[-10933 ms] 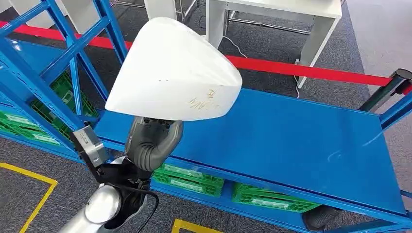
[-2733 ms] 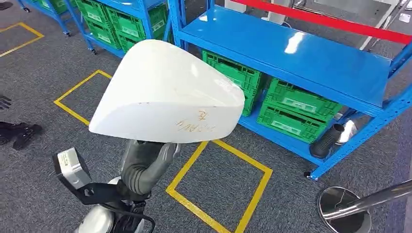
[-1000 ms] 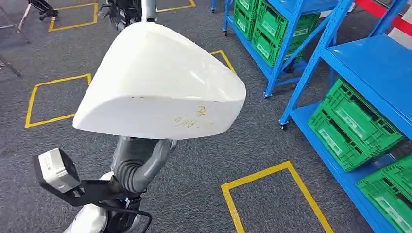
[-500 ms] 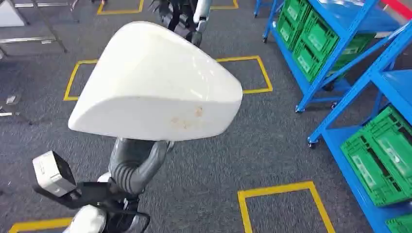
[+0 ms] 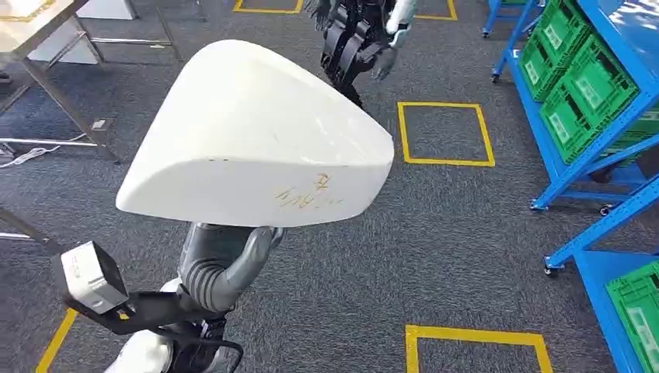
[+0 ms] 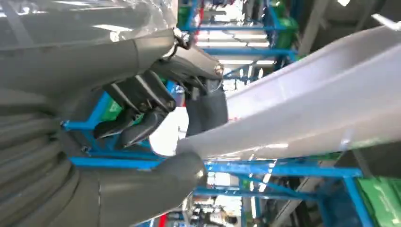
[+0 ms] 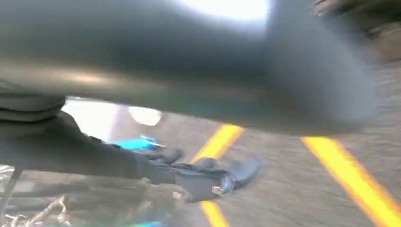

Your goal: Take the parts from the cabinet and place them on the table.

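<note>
Several yellow floor squares mark grey carpet beside blue racks holding green crates. Left hand grips the white part, its scrawled writing unreadable; right hand blurred, fingers' state unclear.

1. A grey carpeted floor is seen across the scene.
2. Yellow taped squares are marked on the floor: one far, one near.
3. Blue shelving is stood on the floor at the right, loaded with green crates.
4. A metal-legged table is stood at the far left.
5. Another robot is stood on the floor at the far middle.
</note>
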Action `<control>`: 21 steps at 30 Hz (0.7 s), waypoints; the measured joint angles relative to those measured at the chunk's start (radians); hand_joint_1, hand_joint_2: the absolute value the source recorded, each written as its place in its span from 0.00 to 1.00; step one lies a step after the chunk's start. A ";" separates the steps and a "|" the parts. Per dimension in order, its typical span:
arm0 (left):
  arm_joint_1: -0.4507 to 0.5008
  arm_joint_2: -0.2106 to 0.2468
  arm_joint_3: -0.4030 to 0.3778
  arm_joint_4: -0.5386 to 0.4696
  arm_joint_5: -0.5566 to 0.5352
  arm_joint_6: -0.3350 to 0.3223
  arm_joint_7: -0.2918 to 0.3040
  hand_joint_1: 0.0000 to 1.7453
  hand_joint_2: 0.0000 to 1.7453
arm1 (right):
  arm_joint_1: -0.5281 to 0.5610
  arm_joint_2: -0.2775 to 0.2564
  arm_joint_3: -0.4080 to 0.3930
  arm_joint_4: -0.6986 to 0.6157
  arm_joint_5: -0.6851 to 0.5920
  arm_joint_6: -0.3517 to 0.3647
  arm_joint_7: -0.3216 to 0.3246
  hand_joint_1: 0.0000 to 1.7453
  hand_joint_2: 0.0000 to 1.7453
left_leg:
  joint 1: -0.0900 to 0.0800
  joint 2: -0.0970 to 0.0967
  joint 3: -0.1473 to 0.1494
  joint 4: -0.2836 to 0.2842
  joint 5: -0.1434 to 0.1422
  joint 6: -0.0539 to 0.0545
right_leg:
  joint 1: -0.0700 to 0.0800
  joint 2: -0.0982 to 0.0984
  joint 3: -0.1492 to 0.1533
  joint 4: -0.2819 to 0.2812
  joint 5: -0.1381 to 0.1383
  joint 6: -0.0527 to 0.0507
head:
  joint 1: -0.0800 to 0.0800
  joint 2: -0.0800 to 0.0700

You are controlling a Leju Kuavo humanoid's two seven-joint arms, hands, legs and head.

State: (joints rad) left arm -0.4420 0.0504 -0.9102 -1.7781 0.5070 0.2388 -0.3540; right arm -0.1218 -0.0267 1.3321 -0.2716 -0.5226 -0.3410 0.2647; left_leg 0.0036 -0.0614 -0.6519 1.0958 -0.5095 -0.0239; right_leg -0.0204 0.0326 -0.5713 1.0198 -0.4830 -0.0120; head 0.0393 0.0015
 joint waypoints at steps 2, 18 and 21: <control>0.003 0.000 0.000 0.000 0.000 0.000 0.000 1.00 1.00 | 0.002 0.000 0.000 -0.001 0.000 0.000 0.000 0.00 0.00 | 0.004 0.038 -0.074 0.152 -0.065 -0.008 | 0.003 -0.035 0.006 0.000 -0.005 -0.004 | -0.001 0.000; 0.002 -0.004 -0.003 0.000 0.017 -0.003 0.010 1.00 1.00 | 0.001 -0.003 0.007 -0.012 0.005 -0.003 0.009 0.00 0.00 | -0.004 0.043 0.039 -0.071 0.038 0.053 | 0.003 -0.037 -0.105 0.282 -0.168 0.042 | 0.018 0.000; 0.002 -0.004 -0.003 0.002 0.018 -0.003 0.013 1.00 1.00 | 0.005 -0.004 0.008 -0.013 0.010 -0.004 0.011 0.00 0.00 | -0.009 -0.004 0.045 -0.066 0.034 0.056 | 0.004 -0.030 -0.116 0.238 -0.083 0.033 | 0.018 0.000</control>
State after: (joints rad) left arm -0.4396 0.0465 -0.9129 -1.7758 0.5253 0.2354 -0.3414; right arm -0.1164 -0.0305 1.3401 -0.2842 -0.5131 -0.3452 0.2758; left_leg -0.0056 -0.0653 -0.6067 1.0296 -0.4757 0.0316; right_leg -0.0160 0.0026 -0.6870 1.2581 -0.5664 0.0205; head 0.0576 0.0015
